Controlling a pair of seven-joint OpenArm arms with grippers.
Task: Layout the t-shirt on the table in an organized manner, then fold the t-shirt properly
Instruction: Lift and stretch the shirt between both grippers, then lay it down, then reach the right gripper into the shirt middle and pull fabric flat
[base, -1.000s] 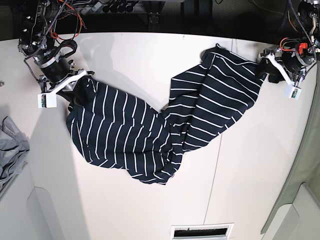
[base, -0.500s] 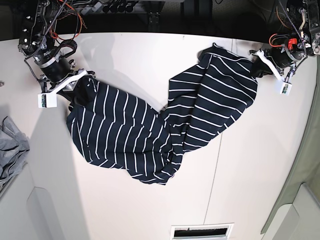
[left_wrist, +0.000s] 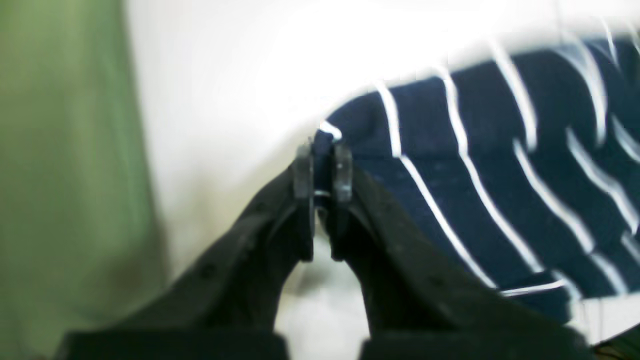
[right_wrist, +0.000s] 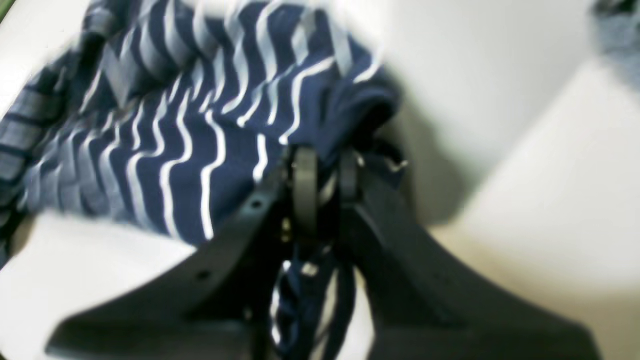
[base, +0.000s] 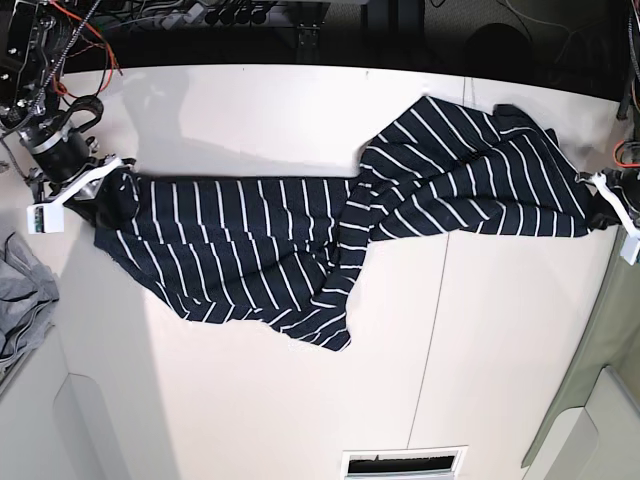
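Note:
The dark navy white-striped t-shirt (base: 330, 225) lies stretched across the white table (base: 300, 400), twisted and bunched near its middle. My left gripper (base: 606, 208) is at the table's right edge, shut on the t-shirt's right end; in the left wrist view the left gripper (left_wrist: 323, 150) pinches a fabric edge (left_wrist: 475, 190). My right gripper (base: 92, 195) is at the far left, shut on the t-shirt's left end; in the right wrist view the right gripper (right_wrist: 325, 167) clamps bunched cloth (right_wrist: 210, 130).
A plain grey garment (base: 22, 295) lies at the left edge, also blurred at the top right of the right wrist view (right_wrist: 615, 30). A thin dark seam (base: 425, 350) runs down the table. A vent slot (base: 405, 463) sits at the front edge. Green surface (base: 605, 330) borders the right.
Both grippers moved outward, left arm toward the right edge and right arm toward the left edge, pulling the t-shirt from a sagging V into a long stretched band.

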